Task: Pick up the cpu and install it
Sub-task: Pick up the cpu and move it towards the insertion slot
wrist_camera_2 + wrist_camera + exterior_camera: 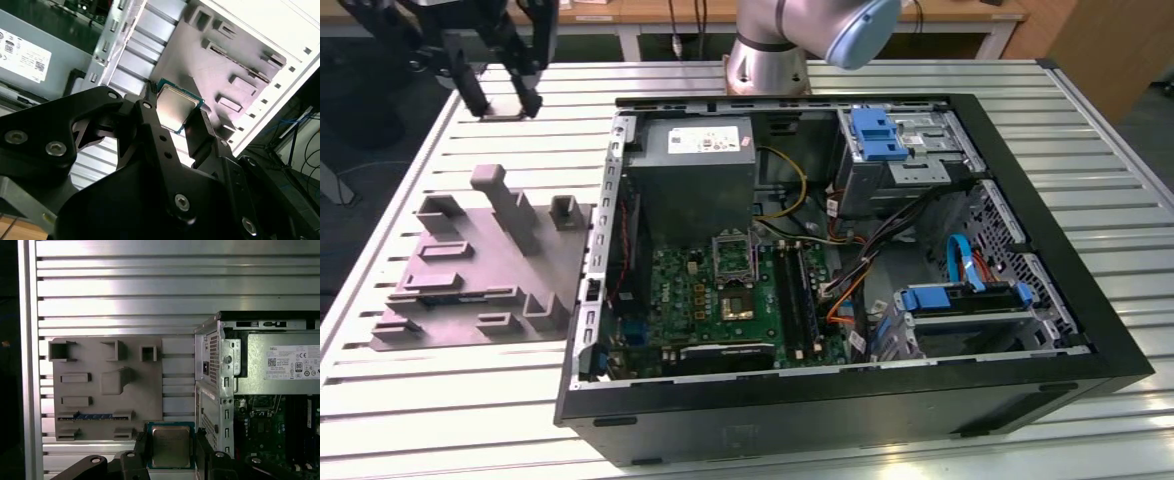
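The gripper (pixel 171 442) clamps its fingers (pixel 155 127) on two opposite edges of the cpu (pixel 170 446), above the table (pixel 454 400); the socket (pixel 734 255) lies well apart inside the computer case (pixel 854 410), toward the exterior view's right.

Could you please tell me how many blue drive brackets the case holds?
2: one bracket nearest the arm's base, another bracket toward the exterior view's right. Others may be hidden.

The cpu (pixel 170 446) sits in the tool (pixel 171 438), the fixture plate (pixel 467 280) beside the case (pixel 854 420).
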{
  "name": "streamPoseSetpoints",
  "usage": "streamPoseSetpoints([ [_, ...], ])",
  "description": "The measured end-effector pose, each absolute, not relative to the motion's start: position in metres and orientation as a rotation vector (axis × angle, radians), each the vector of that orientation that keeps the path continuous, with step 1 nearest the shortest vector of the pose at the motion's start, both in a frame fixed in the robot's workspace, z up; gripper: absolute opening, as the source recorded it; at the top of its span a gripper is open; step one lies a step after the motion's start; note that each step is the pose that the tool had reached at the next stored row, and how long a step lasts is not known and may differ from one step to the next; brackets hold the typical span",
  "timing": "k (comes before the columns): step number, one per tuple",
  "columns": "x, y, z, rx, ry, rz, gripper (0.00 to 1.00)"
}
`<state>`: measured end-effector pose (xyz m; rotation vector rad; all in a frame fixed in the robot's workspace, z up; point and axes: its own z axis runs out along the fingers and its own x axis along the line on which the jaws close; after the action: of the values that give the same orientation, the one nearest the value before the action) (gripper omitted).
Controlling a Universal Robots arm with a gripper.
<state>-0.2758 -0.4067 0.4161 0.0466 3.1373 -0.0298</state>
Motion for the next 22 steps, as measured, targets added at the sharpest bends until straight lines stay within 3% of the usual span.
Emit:
streamPoseSetpoints([
  [22, -0.176, -0.407, 0.414, 0.047, 3.137, -0.03, 0.47],
])
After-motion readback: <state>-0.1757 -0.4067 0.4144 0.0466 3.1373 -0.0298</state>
